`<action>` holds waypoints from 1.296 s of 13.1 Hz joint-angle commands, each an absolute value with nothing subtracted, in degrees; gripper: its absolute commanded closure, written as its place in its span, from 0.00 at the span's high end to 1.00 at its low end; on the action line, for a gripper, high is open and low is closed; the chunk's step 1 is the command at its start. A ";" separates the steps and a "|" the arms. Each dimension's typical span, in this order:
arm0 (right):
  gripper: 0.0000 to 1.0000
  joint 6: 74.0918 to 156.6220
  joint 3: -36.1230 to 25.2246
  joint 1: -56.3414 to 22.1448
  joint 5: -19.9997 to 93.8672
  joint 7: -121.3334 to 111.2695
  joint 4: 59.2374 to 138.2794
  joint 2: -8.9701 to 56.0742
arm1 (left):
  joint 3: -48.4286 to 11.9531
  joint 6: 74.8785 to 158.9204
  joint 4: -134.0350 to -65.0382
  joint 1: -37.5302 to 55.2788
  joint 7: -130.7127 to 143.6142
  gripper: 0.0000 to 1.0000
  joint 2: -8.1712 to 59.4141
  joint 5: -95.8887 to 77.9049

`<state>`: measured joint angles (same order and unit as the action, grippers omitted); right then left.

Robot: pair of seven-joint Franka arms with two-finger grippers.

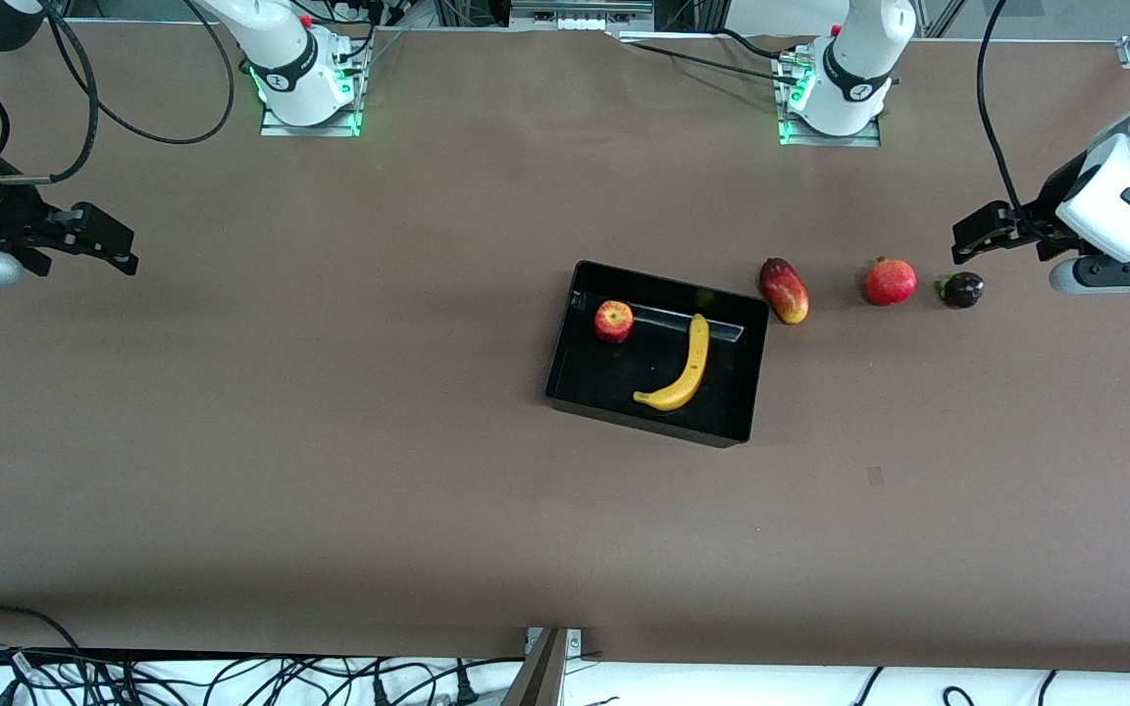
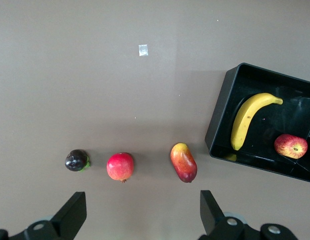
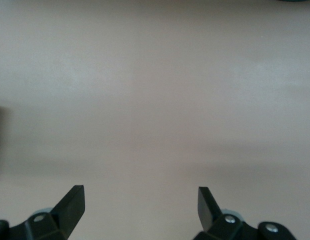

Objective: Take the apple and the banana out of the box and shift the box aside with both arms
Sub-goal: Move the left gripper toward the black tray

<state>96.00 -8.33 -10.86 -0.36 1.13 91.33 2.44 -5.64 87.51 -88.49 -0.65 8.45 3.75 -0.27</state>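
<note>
The left claw (image 1: 967, 238) hangs in the air over the worktop (image 1: 330, 441) at the left arm's end, its two black fingers (image 2: 72, 212) spread wide apart with nothing between them. The white wrist above it tilts, black cable trailing up from it. The right claw (image 1: 104, 240) hangs over bare worktop at the right arm's end, fingers (image 3: 72, 205) likewise spread wide and holding nothing. Both arms wait.
</note>
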 commanded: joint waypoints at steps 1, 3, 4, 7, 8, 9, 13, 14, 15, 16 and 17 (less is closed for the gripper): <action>1.00 95.71 -8.17 -10.90 -0.79 1.14 90.53 2.55 | -5.63 85.96 -86.31 -0.53 7.38 1.00 4.57 1.05; 1.00 95.71 -8.17 -10.90 -0.79 1.05 90.53 2.55 | -5.63 85.87 -86.31 -0.27 7.38 1.00 4.57 1.14; 1.00 95.71 -8.17 -10.90 -0.79 1.14 90.53 2.55 | -5.63 85.87 -86.31 -0.09 7.38 1.00 4.57 1.14; 1.00 95.71 -8.17 -10.90 -0.79 1.14 90.53 2.55 | -5.71 85.52 -86.57 0.09 7.56 1.00 4.66 1.05; 1.00 95.71 -8.17 -10.90 -0.79 1.06 90.53 2.55 | -5.71 84.39 -86.49 0.17 7.65 1.00 5.01 1.14; 1.00 95.71 -8.17 -10.90 -0.79 1.14 90.53 2.55 | -5.89 83.16 -86.48 0.18 7.73 1.00 5.36 1.06; 1.00 95.71 -8.17 -10.90 -0.79 1.05 90.53 2.55 | -8.26 81.39 -84.65 1.23 8.00 1.00 7.63 0.18; 1.00 95.71 -8.17 -10.90 -0.79 1.05 90.53 2.55 | -8.26 81.39 -83.07 1.32 7.82 1.00 8.95 0.09; 1.00 95.71 -8.17 -10.90 -0.79 1.14 90.53 2.55 | -8.35 81.47 -82.27 1.41 6.87 1.00 9.92 0.17; 1.00 95.71 -8.17 -10.90 -0.79 1.14 90.53 2.55 | -8.78 81.56 -82.27 1.84 6.77 1.00 10.80 0.09; 1.00 95.71 -8.17 -10.90 -0.79 1.06 90.53 2.55 | -9.40 82.69 -82.53 3.06 7.38 1.00 11.94 0.00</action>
<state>96.00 -8.33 -10.86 -0.36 1.13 91.33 2.44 -8.65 83.07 -85.60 1.51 7.99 8.36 -0.29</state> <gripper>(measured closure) 0.000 0.000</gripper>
